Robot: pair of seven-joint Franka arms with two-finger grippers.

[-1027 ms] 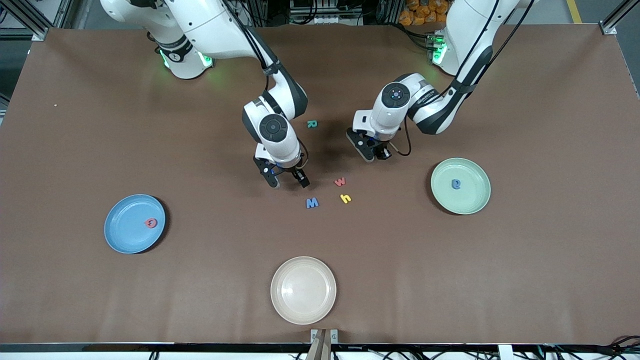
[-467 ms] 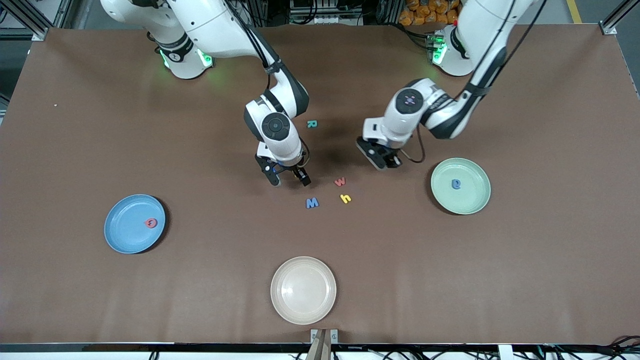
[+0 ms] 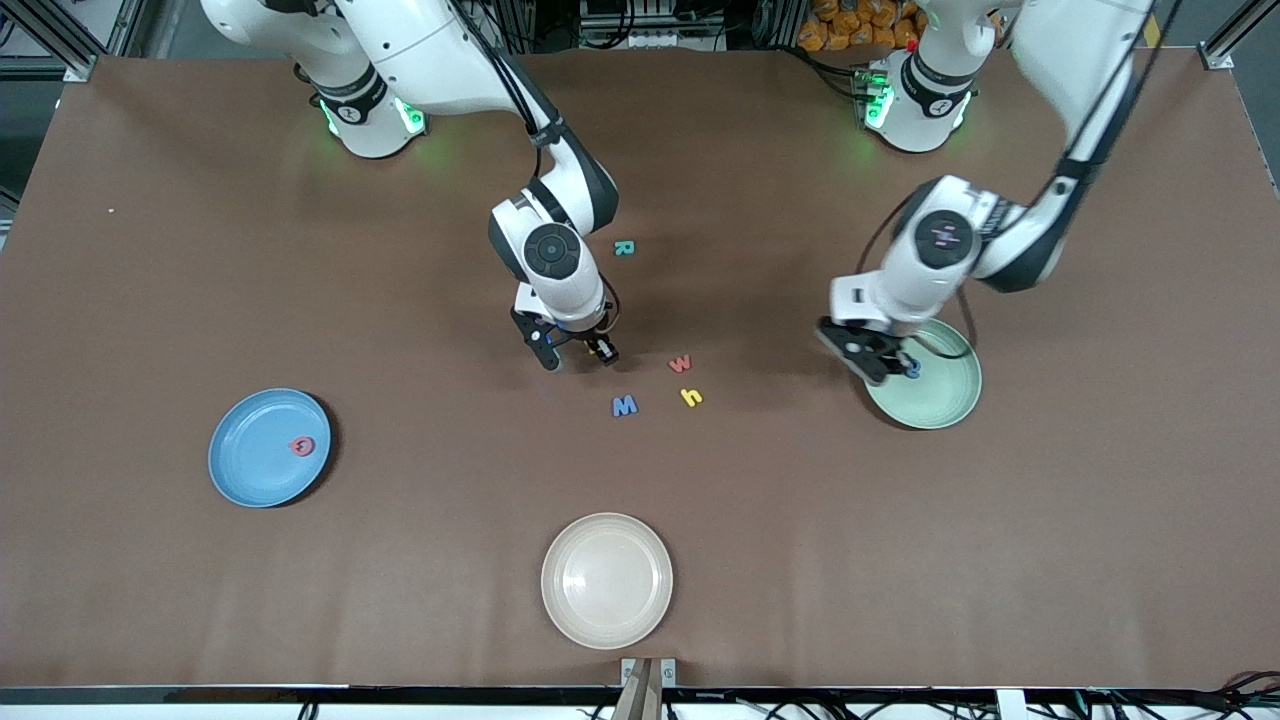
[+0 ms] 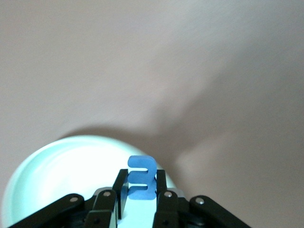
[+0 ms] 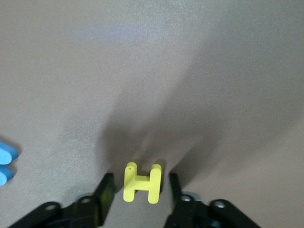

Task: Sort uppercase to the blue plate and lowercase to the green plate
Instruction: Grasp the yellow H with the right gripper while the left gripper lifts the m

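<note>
Mint-green plate (image 3: 940, 395) lies toward the left arm's end; over its ten-o'clock rim the left gripper (image 4: 140, 199) pinches an upright blue letter (image 4: 141, 178). Right gripper (image 5: 141, 190), fingers spread, straddles the flat yellow H (image 5: 141, 183), bars pointing twelve o'clock.

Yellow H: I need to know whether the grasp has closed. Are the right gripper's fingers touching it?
Apart. In the right wrist view the yellow H stands between the right gripper's fingers, with a dark gap at each side.

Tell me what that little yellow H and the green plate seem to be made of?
The yellow H, between the right tool's fingers, looks like soft foam: thick, matte, blunt-cut edges. The green plate looks like hard plastic, perhaps melamine: smooth, with a slight sheen. The exact material is uncertain.
</note>
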